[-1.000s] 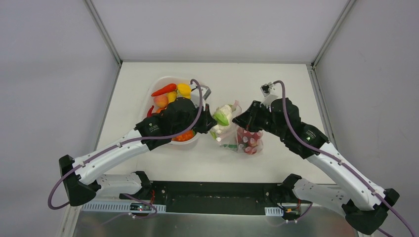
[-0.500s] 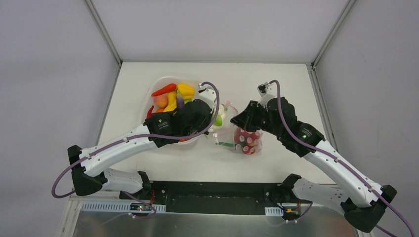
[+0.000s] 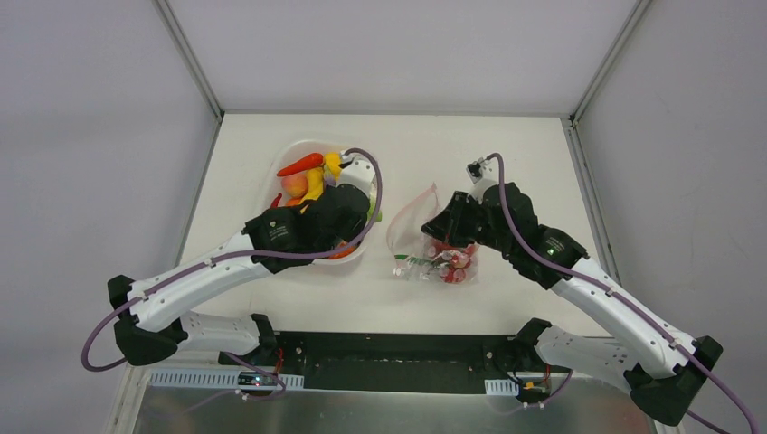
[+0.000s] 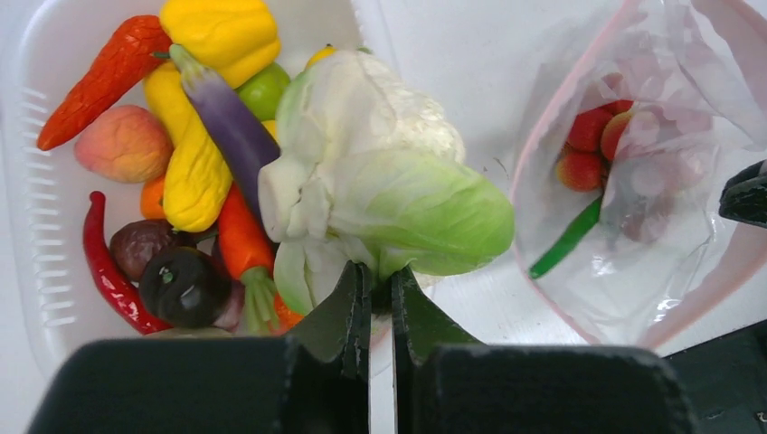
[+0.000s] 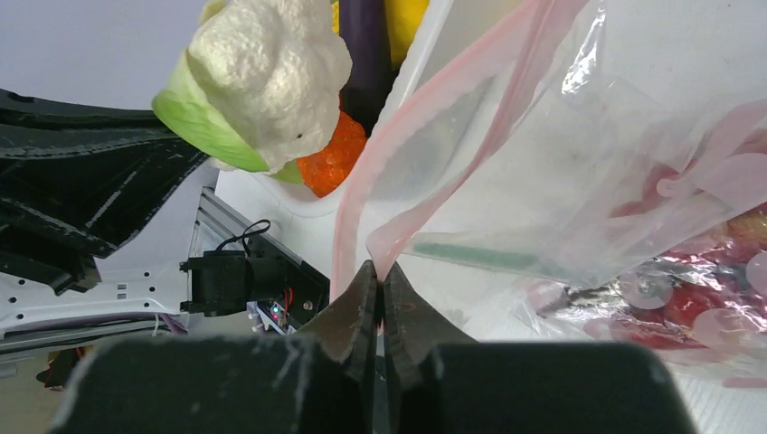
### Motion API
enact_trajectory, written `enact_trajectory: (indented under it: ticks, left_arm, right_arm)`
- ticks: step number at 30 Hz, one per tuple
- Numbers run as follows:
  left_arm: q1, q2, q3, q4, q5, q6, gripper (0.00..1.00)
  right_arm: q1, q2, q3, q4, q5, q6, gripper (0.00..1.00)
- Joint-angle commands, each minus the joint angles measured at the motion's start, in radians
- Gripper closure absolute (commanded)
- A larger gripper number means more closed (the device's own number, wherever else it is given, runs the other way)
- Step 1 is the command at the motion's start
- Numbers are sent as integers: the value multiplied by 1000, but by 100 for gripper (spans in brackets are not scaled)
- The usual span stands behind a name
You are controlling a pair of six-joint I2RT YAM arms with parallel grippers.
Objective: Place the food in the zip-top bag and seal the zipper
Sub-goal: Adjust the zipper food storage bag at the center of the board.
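Note:
My left gripper (image 4: 380,276) is shut on the stem of a white and green cauliflower (image 4: 380,181), which hangs over the right edge of the white tub (image 4: 36,271). The zip-top bag (image 4: 669,226) lies to its right, mouth gaping toward the cauliflower. Red strawberries (image 4: 588,149) and a green pod (image 4: 565,240) lie inside it. My right gripper (image 5: 380,271) is shut on the pink zipper (image 5: 434,117) and holds that edge up. In the top view the bag (image 3: 414,217) sits between the two arms, and the left wrist hides its own fingers.
The tub (image 3: 289,154) holds several more toy foods: a red chilli (image 4: 108,271), carrots, a yellow squash (image 4: 194,172), a purple aubergine (image 4: 231,127) and a peach (image 4: 122,145). White walls close in the table at the back and sides.
My left arm has drawn back leftward from the bag's mouth toward the tub, still carrying the cauliflower. The right gripper has shifted slightly, and the bag has sagged lower.

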Motion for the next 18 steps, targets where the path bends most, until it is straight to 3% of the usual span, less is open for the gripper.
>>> enact_trajectory:
  ticks: [1, 10, 13, 18]
  left_arm:
    - [4, -85, 14, 14, -8, 30, 100]
    - [5, -227, -56, 264, 244, 12, 100]
    - [5, -246, -116, 401, 342, -47, 100]
    - [18, -273, -271, 634, 366, -187, 100]
  right_arm:
    - [2, 1, 5, 49, -29, -8, 96]
    - [2, 10, 9, 84, -41, 9, 96]
    - [2, 0, 6, 83, -29, 12, 96]
    - [3, -19, 3, 82, -7, 20, 96]
